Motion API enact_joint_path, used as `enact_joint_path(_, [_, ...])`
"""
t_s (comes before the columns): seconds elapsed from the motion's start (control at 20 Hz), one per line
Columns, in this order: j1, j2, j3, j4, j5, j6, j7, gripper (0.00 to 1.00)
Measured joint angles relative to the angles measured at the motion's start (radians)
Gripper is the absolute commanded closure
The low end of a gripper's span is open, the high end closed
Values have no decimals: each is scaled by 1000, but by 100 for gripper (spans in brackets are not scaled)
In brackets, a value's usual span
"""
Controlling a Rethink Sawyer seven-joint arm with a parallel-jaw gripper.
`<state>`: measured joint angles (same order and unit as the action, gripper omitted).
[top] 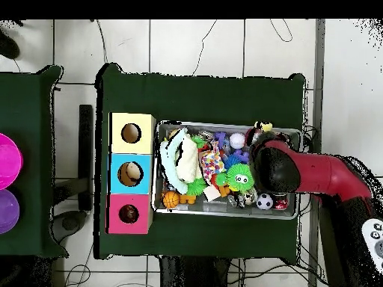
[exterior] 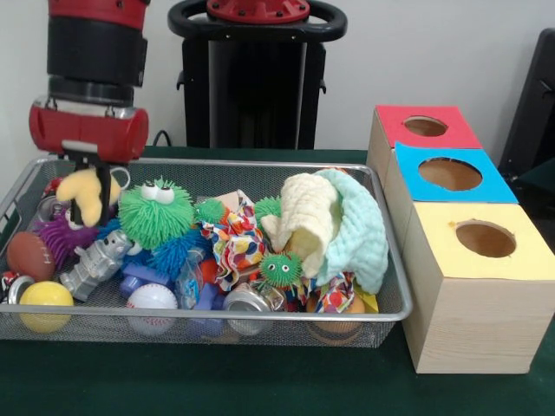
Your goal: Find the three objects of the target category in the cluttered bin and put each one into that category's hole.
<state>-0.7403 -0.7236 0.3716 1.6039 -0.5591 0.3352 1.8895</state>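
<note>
step: grab phase, red-and-black robot gripper (exterior: 94, 195) down at one end of the wire mesh bin (exterior: 260, 319), on a yellow plush toy (exterior: 87, 192)
fingers: dark fingers (exterior: 103, 198) clenched on the yellow plush toy, which bulges either side of them
toy position: partly lifted, just above the purple spiky ball (exterior: 59, 236), beside the big green fuzzy googly-eyed ball (exterior: 154, 212)
next: probably lift clear, carry across to the wooden box's three holes; yellow-topped hole (exterior: 486, 238) looks likely, category unconfirmed
risk: soft toy may slip

No text, label, brand, number or sign could be read on the toys, the basket (exterior: 260, 313) or the boxes (exterior: 475, 299).
</note>
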Motion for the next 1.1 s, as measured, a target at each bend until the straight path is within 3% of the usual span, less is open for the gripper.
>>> enact_joint_path(0.45, [74,-145,-37,65,97,49,0,100])
enact_joint_path(0.7, [122,-186,-63,98,135,50,0,100])
enact_joint_path(1.1, [259,-237,-170,164,197,50,0,100])
